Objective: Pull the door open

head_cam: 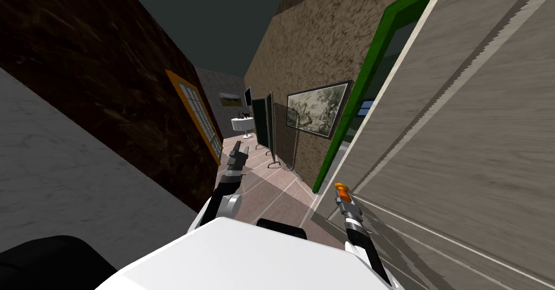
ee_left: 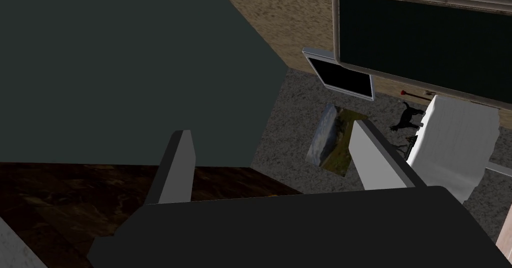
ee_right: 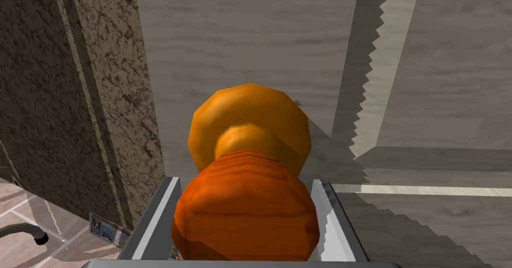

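Note:
A pale grey-brown panelled door stands swung out of its green frame on my right. Its orange knob sits near the door's free edge. My right gripper is shut on the knob; in the right wrist view the knob fills the space between both fingers, which press its sides, with its round base against the door. My left gripper is held out over the floor to the left, open and empty, fingers apart.
A dark brown wall with an orange-framed window runs close on the left. A framed picture hangs on the tan wall on the right. Dark screens on wheeled stands and a small white table stand down the tiled corridor.

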You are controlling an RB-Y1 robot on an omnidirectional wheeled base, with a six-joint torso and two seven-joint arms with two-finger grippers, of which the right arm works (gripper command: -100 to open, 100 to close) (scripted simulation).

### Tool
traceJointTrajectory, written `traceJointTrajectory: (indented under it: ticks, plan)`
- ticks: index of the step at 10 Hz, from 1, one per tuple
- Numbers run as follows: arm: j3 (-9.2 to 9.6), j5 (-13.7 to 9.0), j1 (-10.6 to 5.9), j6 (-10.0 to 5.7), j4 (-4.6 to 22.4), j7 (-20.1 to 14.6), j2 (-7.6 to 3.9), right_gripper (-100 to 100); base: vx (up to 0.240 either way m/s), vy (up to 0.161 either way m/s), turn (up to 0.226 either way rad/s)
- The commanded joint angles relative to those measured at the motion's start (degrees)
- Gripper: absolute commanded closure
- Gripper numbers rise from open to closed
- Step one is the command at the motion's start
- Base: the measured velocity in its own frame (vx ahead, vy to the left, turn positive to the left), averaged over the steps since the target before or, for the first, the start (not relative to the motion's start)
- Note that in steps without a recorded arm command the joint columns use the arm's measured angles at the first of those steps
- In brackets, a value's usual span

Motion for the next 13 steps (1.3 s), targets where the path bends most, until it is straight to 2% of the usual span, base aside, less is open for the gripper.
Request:
traceJointTrajectory:
  ticks: [1,2,9,10,11,13]
  plan:
    - [0.00,0.0,0.00,0.00,0.0,0.0,0.00,100,-0.111,0.004,0.017]
    - [1.29,0.7,0.58,-0.31,-0.4,-1.1,-0.46,100,-0.158,-0.011,0.057]
    - [6.86,4.0,2.89,-2.52,-2.7,-6.1,-3.41,100,-0.241,-0.032,0.066]
    - [6.50,3.8,2.40,-2.48,-1.9,-5.6,-3.00,100,-0.112,-0.010,0.021]
    - [7.94,4.7,3.16,-3.22,-2.3,-6.8,-3.63,100,-0.179,-0.030,0.063]
    - [9.28,5.6,3.83,-4.12,-2.9,-8.0,-4.51,100,-0.214,-0.039,0.056]
